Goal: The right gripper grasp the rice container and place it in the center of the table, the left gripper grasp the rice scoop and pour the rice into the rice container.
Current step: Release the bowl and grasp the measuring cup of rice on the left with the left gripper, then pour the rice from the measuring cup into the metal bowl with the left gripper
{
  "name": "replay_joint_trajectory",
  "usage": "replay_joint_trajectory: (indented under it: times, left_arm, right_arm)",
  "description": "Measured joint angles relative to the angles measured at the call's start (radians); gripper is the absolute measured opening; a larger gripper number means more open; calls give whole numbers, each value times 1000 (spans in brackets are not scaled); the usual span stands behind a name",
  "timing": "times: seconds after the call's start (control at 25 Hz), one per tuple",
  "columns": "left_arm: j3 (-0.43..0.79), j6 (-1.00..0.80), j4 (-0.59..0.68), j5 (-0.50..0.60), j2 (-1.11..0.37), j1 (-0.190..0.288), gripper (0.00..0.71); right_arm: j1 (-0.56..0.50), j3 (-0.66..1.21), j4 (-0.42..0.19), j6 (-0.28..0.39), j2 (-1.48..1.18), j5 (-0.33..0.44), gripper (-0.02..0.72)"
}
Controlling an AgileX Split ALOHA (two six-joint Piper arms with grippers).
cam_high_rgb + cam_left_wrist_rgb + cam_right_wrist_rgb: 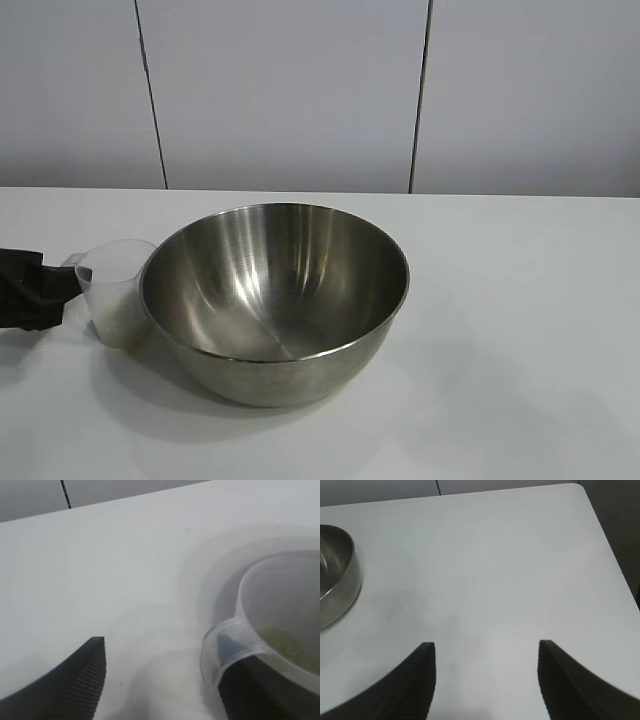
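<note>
Rice scoop point(118, 290) upright on table point(520, 330), touching rice container point(275, 297) at centre; left gripper point(160, 680) spread around its handle, not yet clamped. Right gripper point(485, 680) apart, idle. Close squarely on handle, lift level, keep rice point(290, 647) inside

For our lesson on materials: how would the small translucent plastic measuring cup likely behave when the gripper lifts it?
The small translucent plastic measuring cup probably weighs little: thin walls, only a little rice inside. Held by its lip tab, it may flex or tilt. The left gripper stands open around that tab.
</note>
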Motion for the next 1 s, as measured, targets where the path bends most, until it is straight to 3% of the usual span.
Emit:
replay_joint_trajectory:
  times: [0.08, 0.2, 0.4, 0.56, 0.68, 0.84, 1.0]
  left_arm:
    - [-6, 0, 0, 0, 0, 0, 202]
    - [-6, -1, 4, 0, 0, 0, 53]
    - [-6, 3, 4, 13, -30, 0, 14]
    - [-6, 51, 27, 24, -156, 0, 13]
    - [-6, 123, 51, 85, -286, -28, 13]
    - [-5, 284, 53, 223, -465, -161, 13]
    - [-30, 521, -60, 405, -578, -362, 13]
  right_arm:
    - [0, 0, 0, 0, 0, 0, 409]
    - [0, 0, 0, 0, 0, 0, 409]
    - [0, 0, 0, 0, 0, 0, 409]
    - [0, 0, 0, 0, 0, 0, 409]
    - [0, 0, 0, 0, 0, 0, 408]
    - [0, 0, 0, 0, 0, 0, 408]
    - [0, 0, 0, 0, 0, 0, 408]
